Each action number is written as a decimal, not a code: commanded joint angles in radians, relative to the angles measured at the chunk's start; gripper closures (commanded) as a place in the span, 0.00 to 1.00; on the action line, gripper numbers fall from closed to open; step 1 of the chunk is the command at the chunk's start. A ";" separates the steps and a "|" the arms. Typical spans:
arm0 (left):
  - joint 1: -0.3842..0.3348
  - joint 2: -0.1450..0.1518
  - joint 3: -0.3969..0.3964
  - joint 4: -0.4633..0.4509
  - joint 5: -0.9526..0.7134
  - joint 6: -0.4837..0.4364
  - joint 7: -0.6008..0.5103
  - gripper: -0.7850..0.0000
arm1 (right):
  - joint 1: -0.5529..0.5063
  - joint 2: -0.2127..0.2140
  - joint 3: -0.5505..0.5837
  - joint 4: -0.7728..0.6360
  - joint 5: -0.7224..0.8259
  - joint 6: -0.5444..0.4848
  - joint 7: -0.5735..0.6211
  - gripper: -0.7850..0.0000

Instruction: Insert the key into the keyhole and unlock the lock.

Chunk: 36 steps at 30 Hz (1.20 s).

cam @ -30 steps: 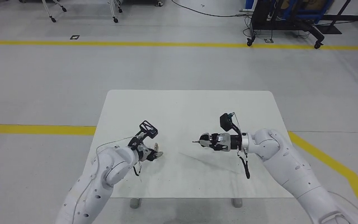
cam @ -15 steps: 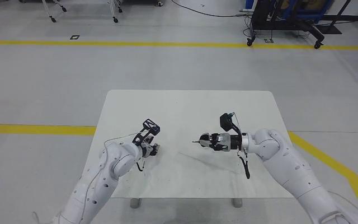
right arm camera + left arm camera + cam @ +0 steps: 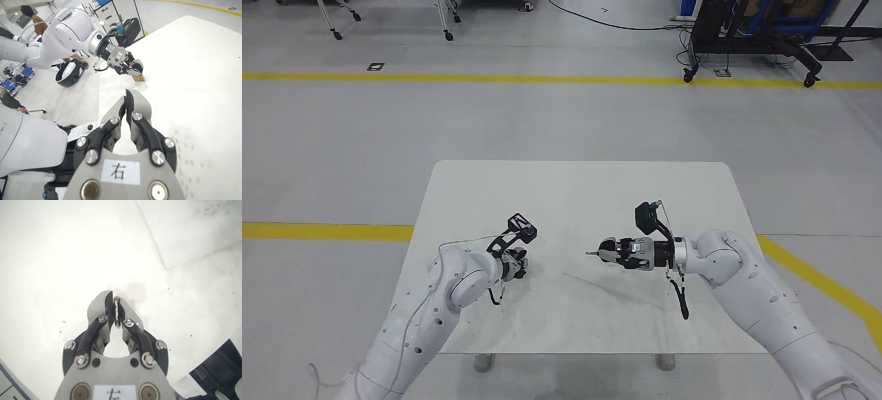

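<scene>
Two grasps look done and nothing beyond them. From the top view, the left tool (image 3: 517, 265) and the right tool (image 3: 604, 252) hang over the tabletop (image 3: 582, 185), well apart, with bare surface between them. A thin key (image 3: 590, 253) juts from the right tool. Its long axis is roughly level and its tip is aimed across at the left tool. We judge that bringing the two together, the insertion and the turn are all yet to do.

From the left wrist view, the left tool (image 3: 114, 300) is clamped on the lock (image 3: 116, 313) by its silver shackle. A brass corner of the body peeks past the fingertips, so the lock's long axis runs on from the tool toward the tabletop (image 3: 56, 256).

From the right wrist view, the right tool (image 3: 126, 94) has its pads pressed together. A sliver at their tips we take for the key, though it is too slight to be sure. Farther off, the left tool (image 3: 139, 71) holds the brass lock (image 3: 139, 78) low, at or just above the tabletop. We cannot tell whether it touches. We see no keyhole, so we cannot say which way it faces.
</scene>
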 commanded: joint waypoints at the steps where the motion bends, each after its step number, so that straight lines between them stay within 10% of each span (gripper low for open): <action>1: -0.002 -0.001 0.000 -0.002 -0.001 0.002 -0.002 1.00 | 0.000 0.000 0.000 0.000 0.000 0.000 0.000 1.00; 11: 0.001 0.001 -0.015 -0.009 -0.035 -0.006 -0.009 1.00 | 0.000 0.000 0.000 0.000 0.000 0.000 0.000 1.00; 21: 0.000 0.002 -0.016 -0.016 -0.049 -0.009 -0.039 0.73 | 0.000 0.000 0.000 0.000 0.000 0.000 0.000 1.00; 26: 0.007 0.004 -0.023 -0.019 -0.058 -0.010 -0.047 0.99 | 0.000 0.000 0.000 0.000 0.000 0.000 0.000 1.00; 36: -0.009 0.001 -0.005 0.005 -0.042 -0.009 -0.052 1.00 | 0.000 0.000 0.000 0.000 0.000 0.000 0.000 1.00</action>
